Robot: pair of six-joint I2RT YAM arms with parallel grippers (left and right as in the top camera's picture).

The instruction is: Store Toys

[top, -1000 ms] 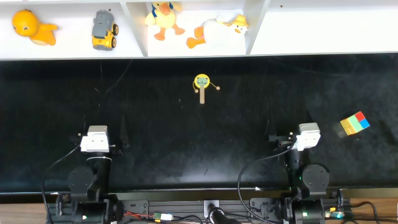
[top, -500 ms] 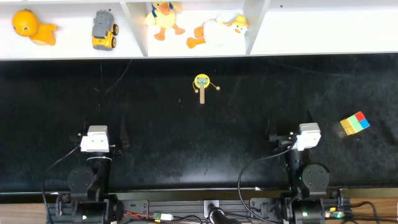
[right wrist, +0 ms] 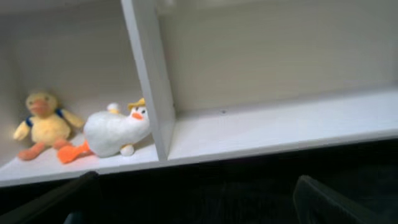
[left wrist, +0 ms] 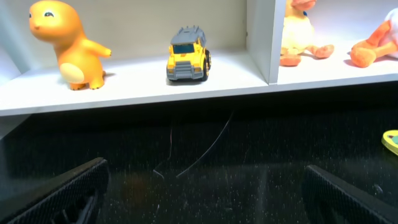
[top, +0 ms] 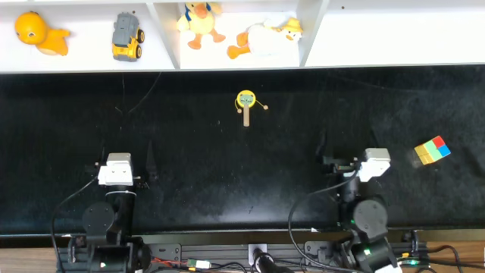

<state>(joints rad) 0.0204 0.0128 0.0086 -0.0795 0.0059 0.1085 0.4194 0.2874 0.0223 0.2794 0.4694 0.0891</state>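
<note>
Black felt-like surface (top: 227, 174) carries two loose toys. A small rattle drum with a yellow-green round head and a wooden handle (top: 246, 102) lies near the middle of the far edge. A multicoloured cube (top: 433, 150) sits close to the right edge, about halfway along it.

A white shelf (top: 379, 45) runs along the far edge and is split by upright dividers. Its left compartment holds an orange dinosaur figure (top: 39, 32) and a yellow and grey toy truck (top: 127, 36), standing apart. The middle compartment holds a yellow plush duck (top: 200, 21) and, beside it, a white plush duck with orange feet (top: 265, 38) lying on its side.

Both my arms are folded back low by the near edge, left arm toward the left corner, right arm toward the right corner. My left pincer (left wrist: 202, 174) is released, its fingers spread wide, and faces the dinosaur and the truck. My right pincer (right wrist: 196, 186) is released too, fingers wide apart. Its wrist is tilted and faces the divider beside the two ducks. Neither pincer touches a toy.
</note>
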